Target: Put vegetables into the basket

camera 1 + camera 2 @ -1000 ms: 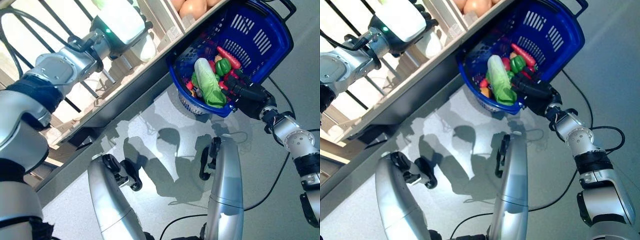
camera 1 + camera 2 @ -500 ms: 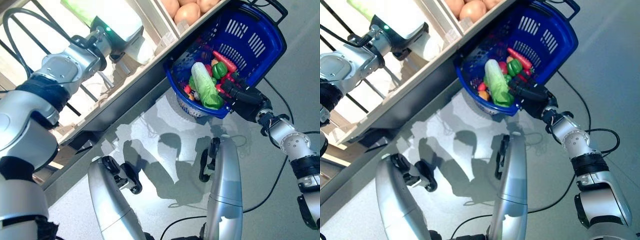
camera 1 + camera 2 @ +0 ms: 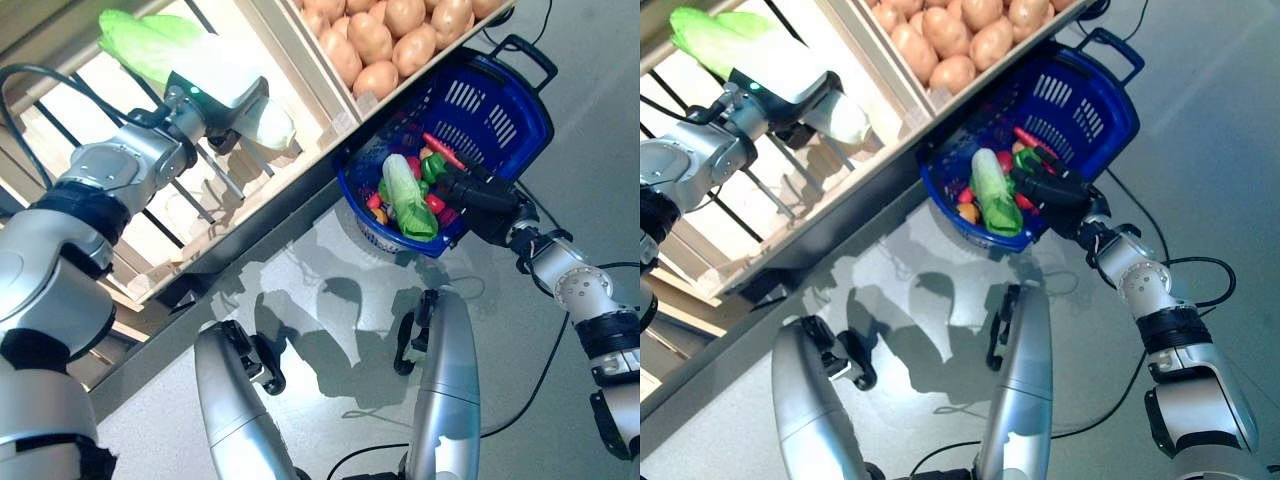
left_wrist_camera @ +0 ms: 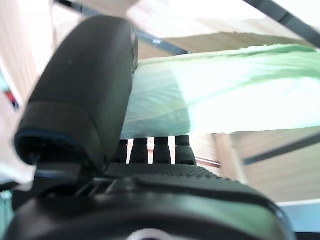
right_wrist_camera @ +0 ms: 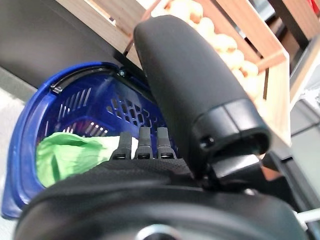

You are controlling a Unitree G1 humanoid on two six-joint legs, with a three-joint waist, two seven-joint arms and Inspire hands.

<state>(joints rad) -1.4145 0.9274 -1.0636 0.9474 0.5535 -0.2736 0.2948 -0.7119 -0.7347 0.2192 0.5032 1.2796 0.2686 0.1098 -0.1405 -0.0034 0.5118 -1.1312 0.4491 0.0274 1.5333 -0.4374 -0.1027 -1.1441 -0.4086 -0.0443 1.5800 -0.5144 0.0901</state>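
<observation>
A pale green cabbage (image 3: 150, 45) sits clasped over the shelf, far left. The blue basket (image 3: 500, 105) on the right holds another cabbage (image 3: 405, 195), peppers and carrot.

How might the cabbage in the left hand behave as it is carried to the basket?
The cabbage is long and juts well past the left hand, so it may droop or pivot. Its leafy end looks soft, probably bruising easily. It seems light for its bulk.
</observation>
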